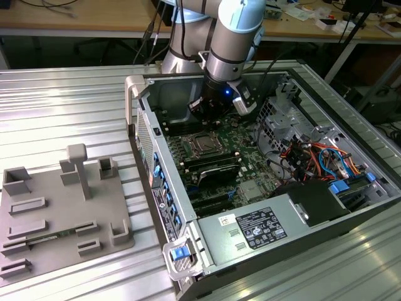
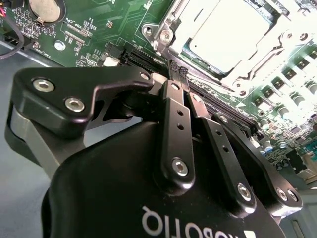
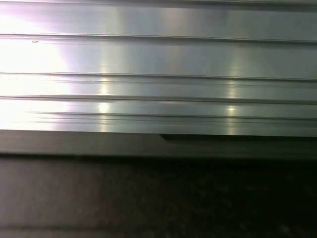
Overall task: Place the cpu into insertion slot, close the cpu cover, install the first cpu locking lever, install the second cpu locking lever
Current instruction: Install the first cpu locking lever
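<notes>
Gripper (image 2: 174, 74) hung inside open computer case (image 1: 164, 182), just beside insertion slot (image 1: 202, 143) on green motherboard (image 1: 250, 164). Jaws pressed together, gripping nothing visible. In second wrist view, cpu (image 2: 225, 34) sat in slot, silvery cpu cover (image 2: 190, 20) down around it. First wrist view faced ribbed aluminium table (image 3: 158, 64).

robotics lab: ribbed aluminium bench (image 1: 62, 100), open pc case (image 1: 263, 188), cluttered desks w/ cables (image 1: 81, 15) behind.
</notes>
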### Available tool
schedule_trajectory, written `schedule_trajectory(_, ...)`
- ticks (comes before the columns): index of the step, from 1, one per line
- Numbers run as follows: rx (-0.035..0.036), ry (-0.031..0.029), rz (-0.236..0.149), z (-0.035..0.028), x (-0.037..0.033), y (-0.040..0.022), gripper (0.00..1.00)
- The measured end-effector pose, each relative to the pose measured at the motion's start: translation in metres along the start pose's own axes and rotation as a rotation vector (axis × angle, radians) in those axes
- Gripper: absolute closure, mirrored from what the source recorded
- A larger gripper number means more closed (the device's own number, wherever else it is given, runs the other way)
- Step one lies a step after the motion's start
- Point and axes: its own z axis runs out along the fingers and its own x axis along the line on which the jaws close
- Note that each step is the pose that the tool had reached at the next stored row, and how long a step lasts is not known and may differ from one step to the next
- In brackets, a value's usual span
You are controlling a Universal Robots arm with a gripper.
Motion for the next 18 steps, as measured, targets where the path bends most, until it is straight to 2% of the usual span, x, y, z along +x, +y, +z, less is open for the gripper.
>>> schedule_trajectory(11,-0.0002,0.0,0.0,0.0018,-0.0002,-0.0004,0.89)
schedule_trajectory(18,-0.0001,0.0001,0.0,0.0016,0.0,-0.0034,0.89)
